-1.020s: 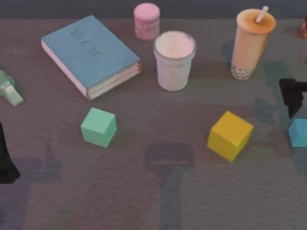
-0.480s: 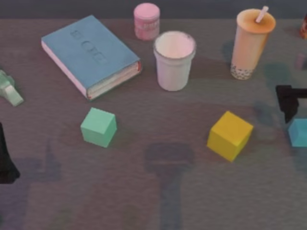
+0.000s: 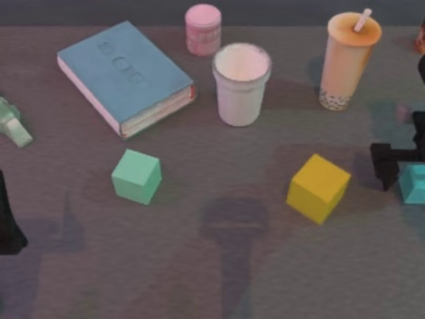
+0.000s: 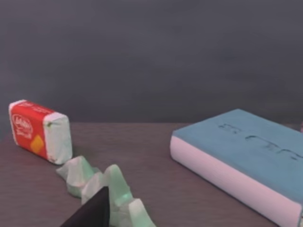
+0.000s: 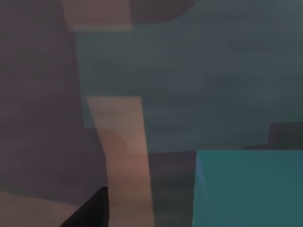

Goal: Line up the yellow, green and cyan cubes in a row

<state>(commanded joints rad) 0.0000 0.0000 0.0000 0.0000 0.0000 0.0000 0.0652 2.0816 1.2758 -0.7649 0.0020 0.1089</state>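
The yellow cube (image 3: 318, 188) lies right of centre and the green cube (image 3: 137, 176) left of centre. At the table's right edge sits the cyan cube (image 3: 414, 184), cut off by the top view's border; it shows close up in the right wrist view (image 5: 248, 189). My right gripper (image 3: 406, 166) is low over the cyan cube and open. One dark finger (image 3: 384, 167) stands just left of that cube; the other finger is out of view. My left gripper (image 3: 9, 229) is parked at the left edge, open and holding nothing.
A blue book (image 3: 123, 74), a pink jar (image 3: 203, 28), a white cup (image 3: 241, 83) and a bubble-tea cup (image 3: 349, 60) stand along the back. A pale green bottle-like item (image 3: 13, 124) lies at the left edge, with a red packet (image 4: 40, 131) beyond it.
My right gripper has moved left and towards the front, coming down around the cyan cube. The cubes and my left arm have not moved.
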